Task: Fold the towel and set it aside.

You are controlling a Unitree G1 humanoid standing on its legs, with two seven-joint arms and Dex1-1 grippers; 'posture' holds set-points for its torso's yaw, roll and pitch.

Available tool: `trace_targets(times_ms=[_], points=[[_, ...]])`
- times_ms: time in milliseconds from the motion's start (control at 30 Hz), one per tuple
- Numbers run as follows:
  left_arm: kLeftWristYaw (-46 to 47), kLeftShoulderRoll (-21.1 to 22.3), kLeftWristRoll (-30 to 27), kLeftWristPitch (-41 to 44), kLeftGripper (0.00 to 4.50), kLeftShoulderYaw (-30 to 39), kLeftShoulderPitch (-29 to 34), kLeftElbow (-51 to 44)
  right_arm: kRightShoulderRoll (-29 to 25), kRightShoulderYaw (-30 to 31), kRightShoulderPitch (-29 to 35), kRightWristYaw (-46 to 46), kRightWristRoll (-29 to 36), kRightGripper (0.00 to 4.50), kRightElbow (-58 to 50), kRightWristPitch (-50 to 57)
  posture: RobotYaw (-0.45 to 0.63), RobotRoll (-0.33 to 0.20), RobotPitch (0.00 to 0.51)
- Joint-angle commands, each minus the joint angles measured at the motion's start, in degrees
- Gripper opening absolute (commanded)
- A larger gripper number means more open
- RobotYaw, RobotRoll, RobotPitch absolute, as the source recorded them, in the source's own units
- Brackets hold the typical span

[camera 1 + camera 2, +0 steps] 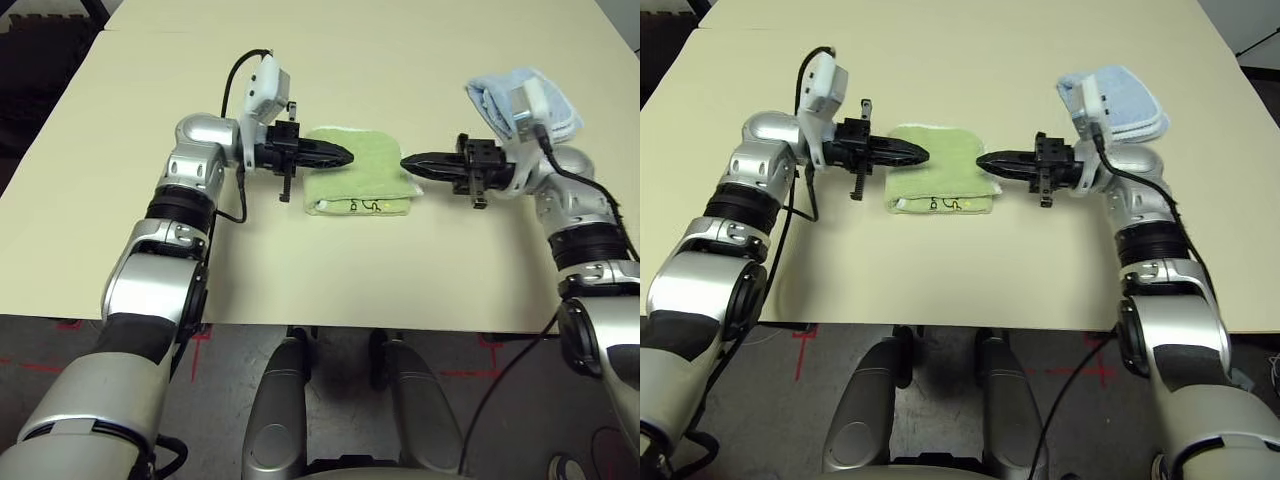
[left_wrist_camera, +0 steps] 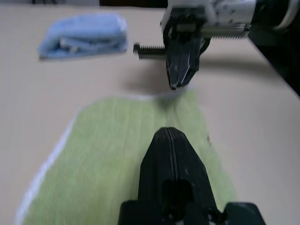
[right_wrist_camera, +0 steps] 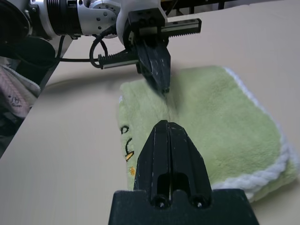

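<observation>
The light green towel [image 1: 362, 187] lies folded into a small rectangle at the middle of the table, with its white edging and a dark embroidered mark along the near edge. My left gripper [image 1: 347, 157] is shut and empty, its tip over the towel's far left part. My right gripper [image 1: 404, 161] is also shut and empty, pointing at the towel's right edge from just beside it. The two tips face each other a short gap apart. The left wrist view shows the shut left gripper [image 2: 171, 136] above the green cloth [image 2: 108, 159].
A smaller light blue folded towel [image 1: 500, 98] lies at the back right, behind my right wrist. The beige table [image 1: 330, 280] has bare surface in front of the green towel and to both sides. Its front edge runs close to my body.
</observation>
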Motion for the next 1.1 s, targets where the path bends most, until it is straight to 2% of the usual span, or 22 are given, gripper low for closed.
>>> trace_targets(times_ms=[33,233,400,633,733,900,1000,1100], points=[[-0.6,0.2,3.4,-2.7,0.04,-1.3,1.0,3.1,1.2,1.0,0.4,-0.6,-2.0,0.0,3.6,-2.3,0.11,0.0,0.276],[-3.7,2.8,6.8,-6.9,0.04,-2.4,4.1,4.4,2.4,2.5,1.4,-1.2,-5.7,0.0,9.2,-5.5,0.11,0.0,0.282],[-4.4,4.1,6.6,-7.9,0.04,-1.2,4.7,4.5,1.6,3.5,0.7,-0.7,-8.1,0.0,12.1,-6.8,0.11,0.0,0.281],[-4.2,4.8,5.8,-8.0,0.04,0.4,4.5,4.0,2.1,1.5,-2.1,-1.3,-6.5,0.0,12.4,-5.2,0.12,0.0,0.28],[-3.0,4.1,4.1,-6.4,0.04,2.7,2.1,3.7,2.1,-0.5,-4.1,-0.7,-4.0,0.0,10.5,-3.3,0.12,0.0,0.281],[0.1,3.1,2.8,-3.1,0.04,6.0,-5.4,5.8,2.3,-3.6,-7.4,-4.0,-1.8,0.0,9.9,-0.4,0.12,0.0,0.276],[3.4,2.1,3.5,-1.4,0.04,7.0,-7.8,7.8,3.8,-3.7,-9.1,-9.5,-3.2,0.0,11.3,-0.7,0.12,0.0,0.274],[6.2,1.3,4.5,-0.7,0.04,7.2,-7.6,9.3,5.3,-2.5,-10.1,-14.6,-5.4,0.0,12.9,-1.4,0.12,0.0,0.274]])
